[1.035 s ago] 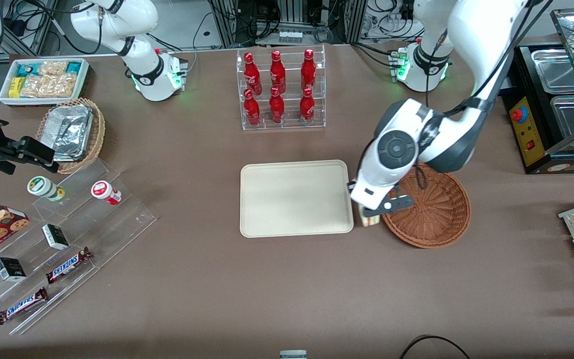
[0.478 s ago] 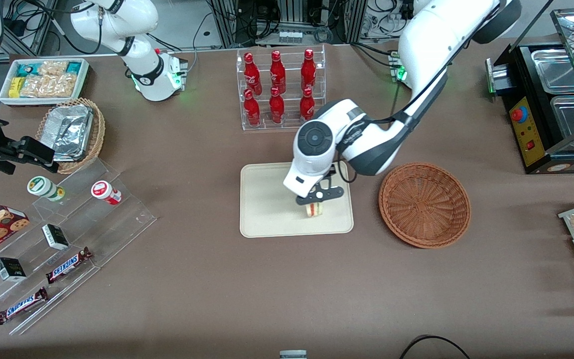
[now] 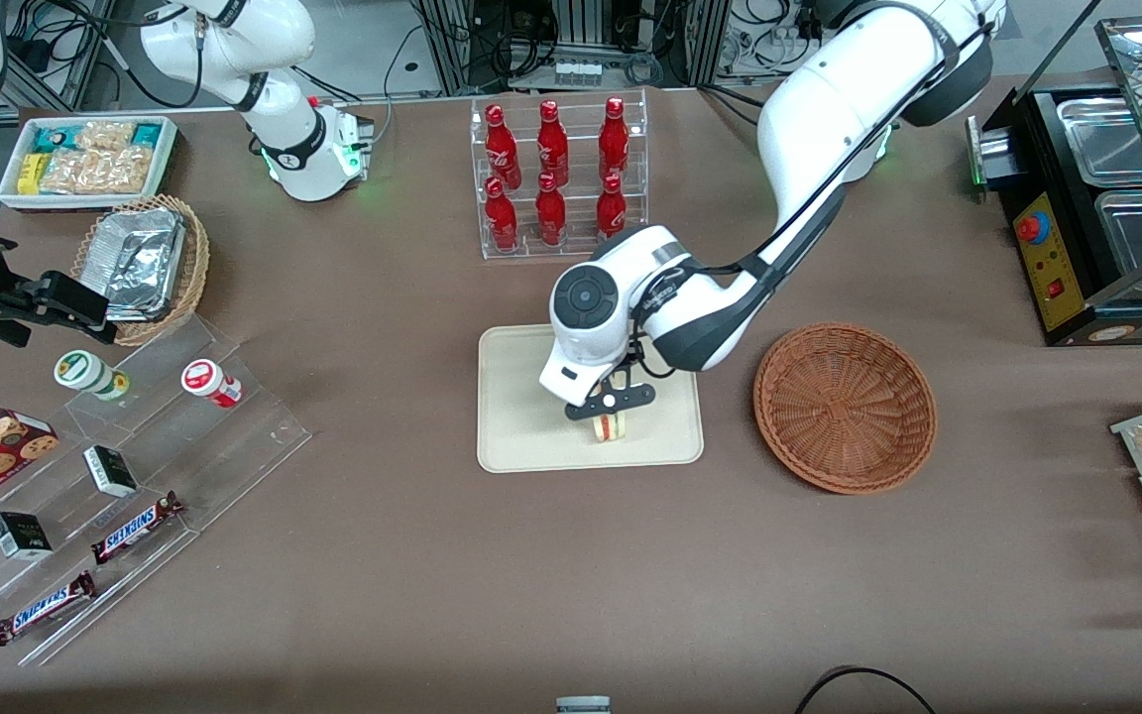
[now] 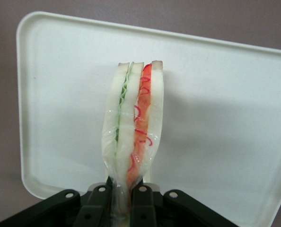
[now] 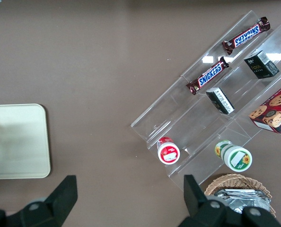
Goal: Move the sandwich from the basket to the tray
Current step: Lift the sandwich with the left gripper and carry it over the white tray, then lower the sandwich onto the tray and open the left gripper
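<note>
Holding sandwich [image 4: 133, 137] over tray [image 3: 516, 436]: end effector [image 3: 610, 415]

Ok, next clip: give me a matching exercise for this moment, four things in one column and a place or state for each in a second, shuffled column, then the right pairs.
Things
1. sandwich
2. wicker basket
3. tray
4. end effector

Places or states
A. holds nothing
B. pinched at one end, hanging over the tray
C. shut on the sandwich, above the tray
D. lies between the bottle rack and the front camera

Pairs: 1-B, 2-A, 3-D, 4-C
</note>
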Robot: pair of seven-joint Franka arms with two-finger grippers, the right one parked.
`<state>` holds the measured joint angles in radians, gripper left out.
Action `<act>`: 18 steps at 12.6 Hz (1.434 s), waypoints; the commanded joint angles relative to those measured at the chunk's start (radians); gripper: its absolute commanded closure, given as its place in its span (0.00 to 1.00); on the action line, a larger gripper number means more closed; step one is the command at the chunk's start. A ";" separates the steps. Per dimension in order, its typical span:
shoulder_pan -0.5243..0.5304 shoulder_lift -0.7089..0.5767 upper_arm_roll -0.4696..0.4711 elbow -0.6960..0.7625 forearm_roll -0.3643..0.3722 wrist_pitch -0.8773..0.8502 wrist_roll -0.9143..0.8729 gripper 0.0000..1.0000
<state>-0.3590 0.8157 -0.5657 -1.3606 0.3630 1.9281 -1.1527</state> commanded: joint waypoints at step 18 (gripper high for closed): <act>0.000 -0.150 0.018 0.051 0.017 -0.194 -0.009 0.00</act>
<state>-0.3907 0.7236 -0.5478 -1.2909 0.3692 1.7835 -1.1723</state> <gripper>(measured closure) 0.000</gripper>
